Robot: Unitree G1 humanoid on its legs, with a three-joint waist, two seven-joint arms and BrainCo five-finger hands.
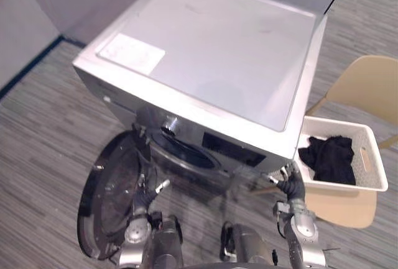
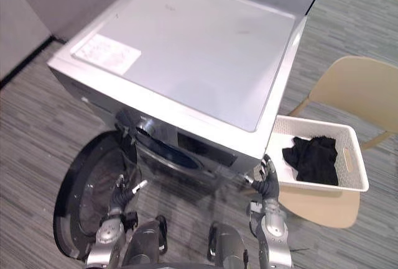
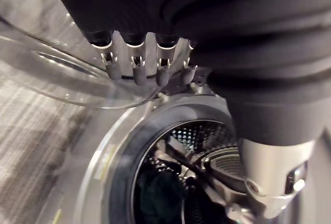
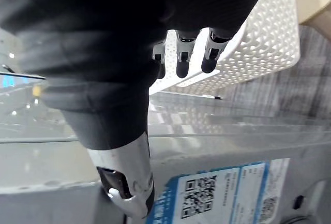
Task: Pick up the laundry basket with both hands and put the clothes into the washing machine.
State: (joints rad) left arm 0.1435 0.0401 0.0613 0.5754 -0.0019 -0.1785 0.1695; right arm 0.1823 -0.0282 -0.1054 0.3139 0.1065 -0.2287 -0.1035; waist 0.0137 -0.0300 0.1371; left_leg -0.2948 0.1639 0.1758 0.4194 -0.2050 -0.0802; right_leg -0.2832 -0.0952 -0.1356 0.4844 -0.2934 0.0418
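A white perforated laundry basket [image 1: 339, 124] sits on a beige chair [image 1: 367, 86] to the right of the silver washing machine [image 1: 211, 45]. Black clothes [image 1: 329, 157] lie in a heap inside the basket. The machine's round door [image 1: 115, 194] hangs swung out to the lower left, leaving the drum [image 3: 191, 182] exposed with a dark shape low inside. My left hand [image 1: 144, 199] is open between the door and the drum mouth, holding nothing. My right hand [image 1: 291, 187] is open just short of the basket's near left corner [image 4: 258, 38], fingers [image 4: 185, 61] relaxed and apart from it.
The machine's front corner juts out by my right hand. Its door's clear glass bowl [image 3: 62, 74] lies close past my left fingers [image 3: 139, 69]. Grey striped carpet [image 1: 43, 132] surrounds the machine, and a grey wall with a dark skirting runs at the far left.
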